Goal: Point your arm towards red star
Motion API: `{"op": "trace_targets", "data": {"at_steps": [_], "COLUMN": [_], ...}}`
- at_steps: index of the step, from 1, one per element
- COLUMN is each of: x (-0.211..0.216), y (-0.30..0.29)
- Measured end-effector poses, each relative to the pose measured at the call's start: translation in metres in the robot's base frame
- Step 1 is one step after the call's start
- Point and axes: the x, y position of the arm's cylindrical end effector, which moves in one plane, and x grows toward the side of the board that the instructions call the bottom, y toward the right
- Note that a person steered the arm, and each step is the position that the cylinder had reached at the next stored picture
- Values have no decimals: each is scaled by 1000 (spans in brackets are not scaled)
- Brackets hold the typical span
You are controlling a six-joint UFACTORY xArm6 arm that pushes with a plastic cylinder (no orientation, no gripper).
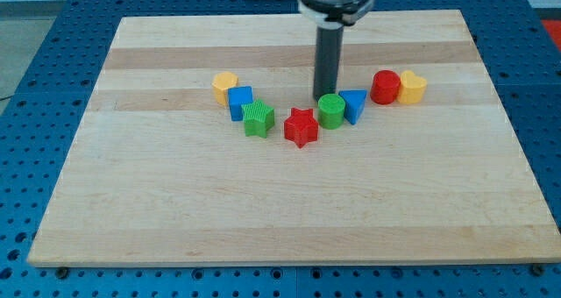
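Star point(301, 127), red, lies toward the view's bottom-left of tool tip point(324, 99).

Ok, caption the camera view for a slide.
My tip rests just above the green cylinder, up-right of the red star.

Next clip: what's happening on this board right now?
A single arm with a dark rod is working over a wooden board of small blocks. My tip sits just above the green cylinder, at its top edge in the view. The red star lies down and to the view's left of the tip, untouched by it. The blocks form a shallow arc, from the yellow block on the left to another yellow block on the right.
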Motion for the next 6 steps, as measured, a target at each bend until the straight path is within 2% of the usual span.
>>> {"op": "trace_targets", "data": {"at_steps": [1,3,6], "x": [20,23,81], "y": [13,80,85]}}
